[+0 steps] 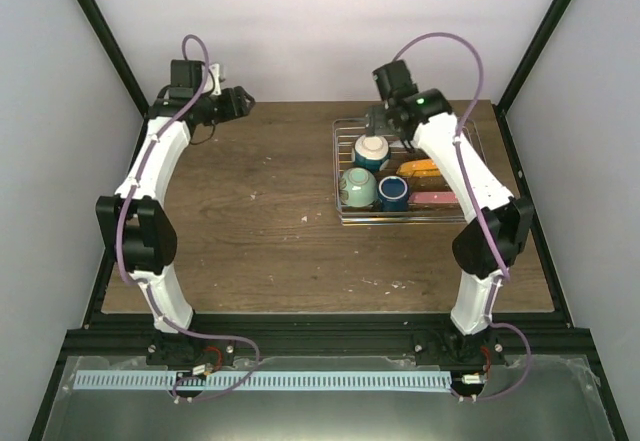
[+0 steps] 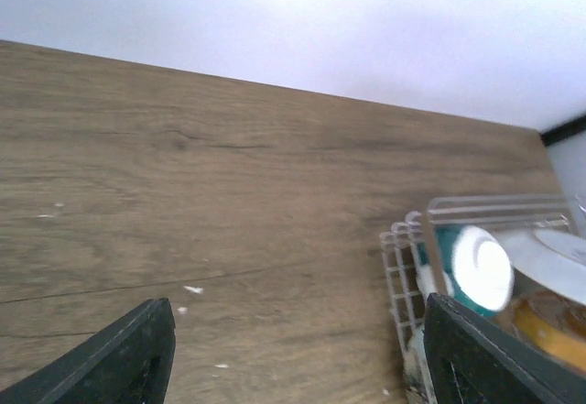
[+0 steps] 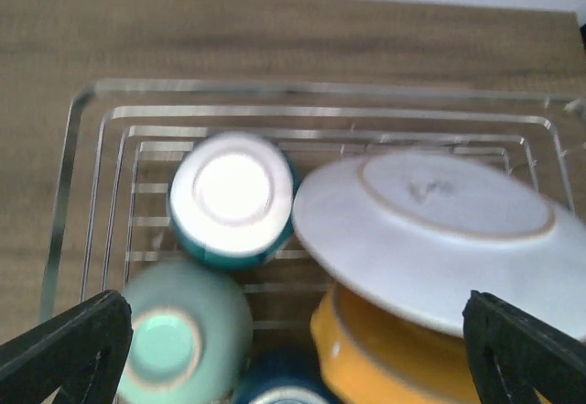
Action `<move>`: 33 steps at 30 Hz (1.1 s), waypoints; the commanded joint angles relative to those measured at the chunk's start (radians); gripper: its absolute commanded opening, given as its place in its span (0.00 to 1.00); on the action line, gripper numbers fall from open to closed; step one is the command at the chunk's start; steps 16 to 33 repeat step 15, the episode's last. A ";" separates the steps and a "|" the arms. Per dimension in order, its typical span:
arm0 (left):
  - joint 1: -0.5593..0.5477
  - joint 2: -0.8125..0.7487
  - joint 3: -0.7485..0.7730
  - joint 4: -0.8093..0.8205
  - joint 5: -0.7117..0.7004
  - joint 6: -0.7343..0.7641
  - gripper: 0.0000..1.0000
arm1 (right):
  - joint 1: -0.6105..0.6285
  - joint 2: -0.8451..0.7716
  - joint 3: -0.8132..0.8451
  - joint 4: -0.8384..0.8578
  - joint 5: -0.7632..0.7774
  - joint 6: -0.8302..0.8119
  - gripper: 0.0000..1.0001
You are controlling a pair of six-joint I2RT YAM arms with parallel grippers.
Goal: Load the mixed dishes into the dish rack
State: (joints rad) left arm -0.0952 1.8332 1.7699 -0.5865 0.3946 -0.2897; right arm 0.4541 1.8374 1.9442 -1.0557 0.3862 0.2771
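The silver wire dish rack (image 1: 337, 166) stands at the back right of the table. In it lie an upturned cream bowl with a blue outside (image 1: 371, 151), a pale green bowl (image 1: 358, 188), a dark blue mug (image 1: 392, 193), an orange plate (image 1: 420, 168) and a pink plate (image 1: 436, 198). My right gripper (image 1: 385, 121) hovers open over the rack's far side. In the right wrist view, a plate showing its white underside (image 3: 426, 230) leans on the orange plate (image 3: 385, 358), beside the blue bowl (image 3: 232, 198). My left gripper (image 1: 235, 101) is open and empty at the back left.
The left wrist view shows bare wood between my fingers (image 2: 128, 354), with the rack's corner (image 2: 396, 267) and the blue bowl (image 2: 476, 271) at the right. Black frame posts (image 1: 100, 31) border the table. White crumbs (image 1: 305, 221) dot the wood.
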 commanded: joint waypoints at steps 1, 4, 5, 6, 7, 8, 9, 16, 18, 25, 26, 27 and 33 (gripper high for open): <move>0.025 0.069 0.112 -0.128 -0.070 -0.007 0.76 | -0.111 0.064 0.124 0.105 -0.122 -0.085 1.00; 0.025 0.088 0.129 -0.175 -0.157 0.004 0.76 | -0.154 0.085 0.152 0.151 -0.127 -0.140 1.00; 0.025 0.083 0.120 -0.178 -0.178 0.002 0.76 | -0.172 0.087 0.148 0.172 -0.142 -0.150 1.00; 0.024 0.075 0.109 -0.174 -0.212 -0.004 0.76 | -0.190 0.086 0.142 0.194 -0.157 -0.153 1.00; 0.022 0.063 0.093 -0.169 -0.240 -0.010 0.76 | -0.209 0.086 0.135 0.211 -0.176 -0.154 1.00; 0.021 0.052 0.083 -0.160 -0.272 -0.019 0.76 | -0.227 0.089 0.132 0.225 -0.193 -0.153 1.00; 0.018 0.039 0.055 -0.149 -0.305 -0.022 0.76 | -0.242 0.091 0.133 0.237 -0.204 -0.152 1.00; 0.013 0.007 0.020 -0.148 -0.415 0.014 0.76 | -0.278 0.132 0.165 0.248 -0.175 -0.180 1.00; 0.013 0.007 0.020 -0.148 -0.415 0.014 0.76 | -0.278 0.132 0.165 0.248 -0.175 -0.180 1.00; 0.013 0.007 0.020 -0.148 -0.415 0.014 0.76 | -0.278 0.132 0.165 0.248 -0.175 -0.180 1.00; 0.013 0.007 0.020 -0.148 -0.415 0.014 0.76 | -0.278 0.132 0.165 0.248 -0.175 -0.180 1.00; 0.013 0.007 0.020 -0.148 -0.415 0.014 0.76 | -0.278 0.132 0.165 0.248 -0.175 -0.180 1.00; 0.013 0.007 0.020 -0.148 -0.415 0.014 0.76 | -0.278 0.132 0.165 0.248 -0.175 -0.180 1.00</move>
